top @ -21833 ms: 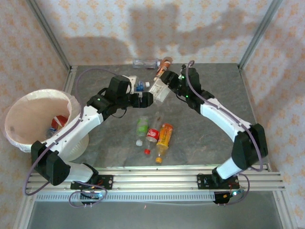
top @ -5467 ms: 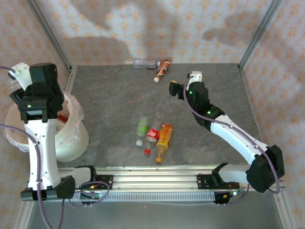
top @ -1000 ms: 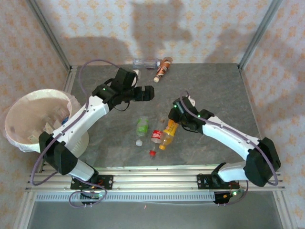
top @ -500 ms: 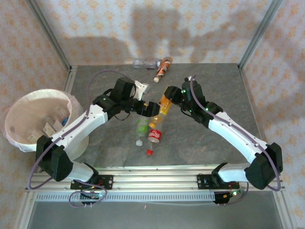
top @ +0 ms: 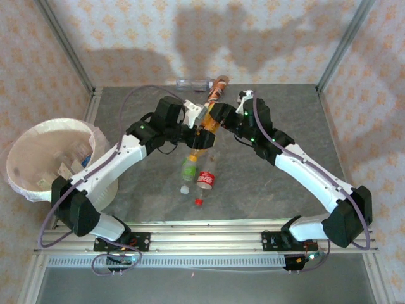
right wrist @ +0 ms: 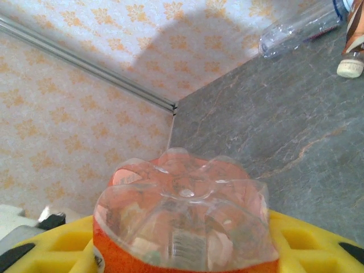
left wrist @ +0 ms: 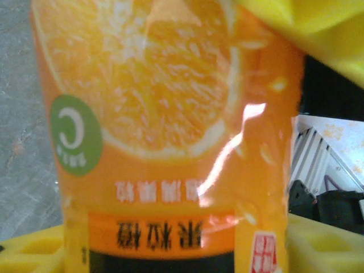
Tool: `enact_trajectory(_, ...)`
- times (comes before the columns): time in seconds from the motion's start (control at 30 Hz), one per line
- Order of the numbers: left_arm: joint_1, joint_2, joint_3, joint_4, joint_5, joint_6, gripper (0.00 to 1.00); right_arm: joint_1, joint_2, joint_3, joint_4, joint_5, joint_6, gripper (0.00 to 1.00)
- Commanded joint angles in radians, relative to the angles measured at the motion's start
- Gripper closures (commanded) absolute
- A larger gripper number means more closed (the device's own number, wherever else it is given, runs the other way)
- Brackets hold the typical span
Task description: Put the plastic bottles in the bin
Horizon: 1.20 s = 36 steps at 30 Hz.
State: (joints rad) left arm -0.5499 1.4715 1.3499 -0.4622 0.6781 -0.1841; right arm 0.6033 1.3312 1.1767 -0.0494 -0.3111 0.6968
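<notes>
Looking down from the top view, we see both arms reach into the upper middle of the frame, where the left hand (top: 190, 126) and the right hand (top: 218, 118) come together at an orange bottle (top: 204, 132). The bottle slants, its base toward the upper right and its neck toward the lower left.

In the right wrist view the bottle's clear petal-shaped base (right wrist: 182, 219) sits between the yellow pads (right wrist: 310, 239), which touch it on both sides, so the right hand is clamped on the orange bottle. In the left wrist view the orange label (left wrist: 170, 142) is very close, with the left hand's yellow pads (left wrist: 31, 250) flanking it at the bottom of the frame. We cannot tell whether the left hand is pressing on the bottle or merely sits around it.

Just below the two hands, a green-labelled bottle (top: 188, 170) and a red-labelled bottle (top: 204, 180) lie side by side on the grey surface (top: 285, 120). At the far edge of the surface, top centre, a clear bottle (top: 193, 83) lies beside a brown-labelled bottle (top: 219, 87).

The bin (top: 57, 122) stands at the left edge of the frame, well apart from both hands, with a few bottles lying inside it.
</notes>
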Motion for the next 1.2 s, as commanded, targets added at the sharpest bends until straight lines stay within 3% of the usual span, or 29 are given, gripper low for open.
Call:
enact_trajectory(0.0,-0.013,0.022,0.046,0.016,0.056,0.008,0.43,0.020,-0.001,0.035,0.015,-0.038,0.006,0.50)
enact_trajectory(0.1,-0.014,0.018,0.034,0.023,0.012,-0.006,0.49,0.020,-0.007,0.041,0.009,-0.042,0.024,0.48)
enact_trajectory(0.2,-0.013,-0.007,0.001,0.066,-0.032,-0.025,0.52,0.020,-0.012,0.059,-0.005,-0.043,0.034,0.38)
enact_trajectory(0.4,-0.014,-0.048,-0.022,0.042,-0.218,-0.022,0.53,0.012,-0.048,0.062,0.057,-0.047,0.056,0.19)
enact_trajectory(0.53,-0.012,-0.085,-0.029,-0.004,-0.369,-0.017,0.54,0.006,-0.111,0.024,0.115,0.020,0.052,0.11)
enact_trajectory(0.6,-0.005,-0.106,-0.031,-0.034,-0.439,-0.017,0.54,0.006,-0.141,-0.016,0.158,0.058,0.032,0.01)
enact_trajectory(0.93,0.014,-0.321,-0.016,-0.127,-0.847,-0.058,0.54,0.006,-0.234,-0.083,0.022,0.308,-0.087,0.01)
enact_trajectory(1.07,0.037,-0.389,0.060,-0.239,-1.142,-0.052,0.54,0.007,-0.211,-0.070,-0.053,0.390,-0.092,0.01)
enact_trajectory(1.17,0.093,-0.426,0.094,-0.270,-1.217,0.000,0.53,0.007,-0.182,-0.041,-0.109,0.421,-0.106,0.01)
